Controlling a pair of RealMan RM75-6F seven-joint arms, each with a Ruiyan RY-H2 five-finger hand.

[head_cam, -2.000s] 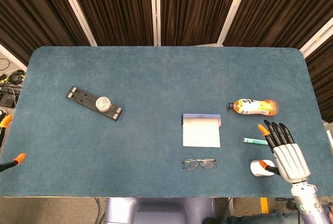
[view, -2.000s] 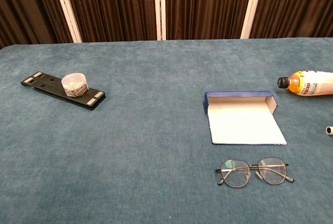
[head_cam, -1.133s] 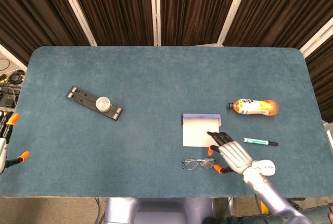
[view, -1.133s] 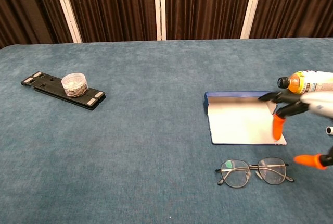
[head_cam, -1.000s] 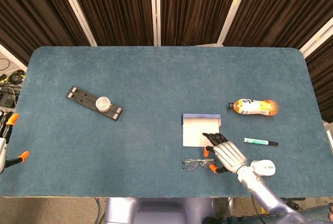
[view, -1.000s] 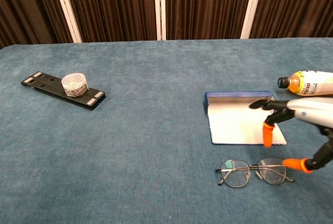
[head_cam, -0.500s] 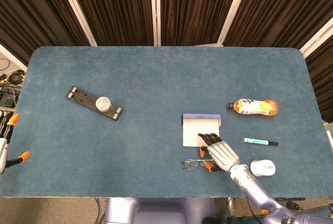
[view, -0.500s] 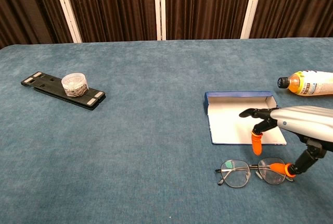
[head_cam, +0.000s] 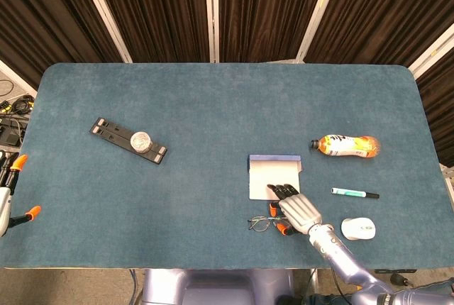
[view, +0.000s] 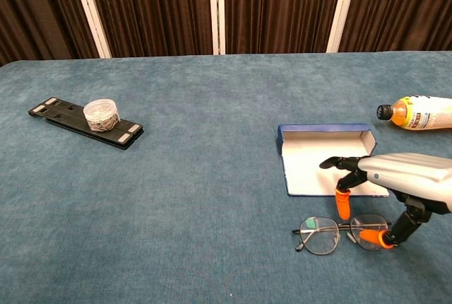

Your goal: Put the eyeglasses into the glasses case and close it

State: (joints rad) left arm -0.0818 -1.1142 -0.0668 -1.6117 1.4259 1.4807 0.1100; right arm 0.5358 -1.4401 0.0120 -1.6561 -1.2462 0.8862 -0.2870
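Right hand point(view: 395, 177) hovers unclenched over the eyeglasses point(view: 342, 233), holding nothing. Step: grasping. Next, pinch the frame and lift toward the open glasses case point(view: 328, 166).

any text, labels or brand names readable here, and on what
None can be read.
bottle: its label has print, too blurred to read.
marker: no legible marking; too small.
glasses case: plain inside, no text.
mouse: no visible logo.
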